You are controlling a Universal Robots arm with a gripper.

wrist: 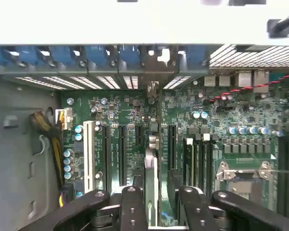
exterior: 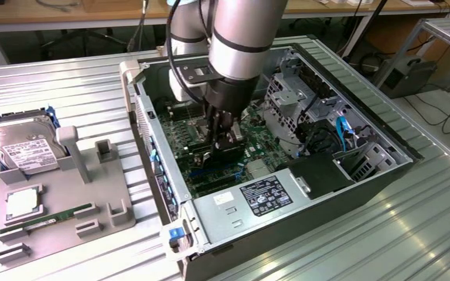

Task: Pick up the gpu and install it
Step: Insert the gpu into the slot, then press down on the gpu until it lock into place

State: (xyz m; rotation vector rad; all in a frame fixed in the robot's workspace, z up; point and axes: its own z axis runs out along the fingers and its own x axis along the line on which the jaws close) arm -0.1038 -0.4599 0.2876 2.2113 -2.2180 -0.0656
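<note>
The computer case (exterior: 287,193) lies open on the table (exterior: 412,222); a hard drive (exterior: 23,149) sits to the exterior view's left.

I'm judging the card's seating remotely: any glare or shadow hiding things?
Exterior view: strong glare on the ribbed metal table; the arm darkens the motherboard around the gpu. Wrist view: the case's top edge is washed out white; the board is evenly lit, the gripper close and soft.

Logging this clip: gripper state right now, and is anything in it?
Gripper: inside the case, fingers on either side of the upright gpu above the motherboard; whether they clamp it cannot be told.
</note>
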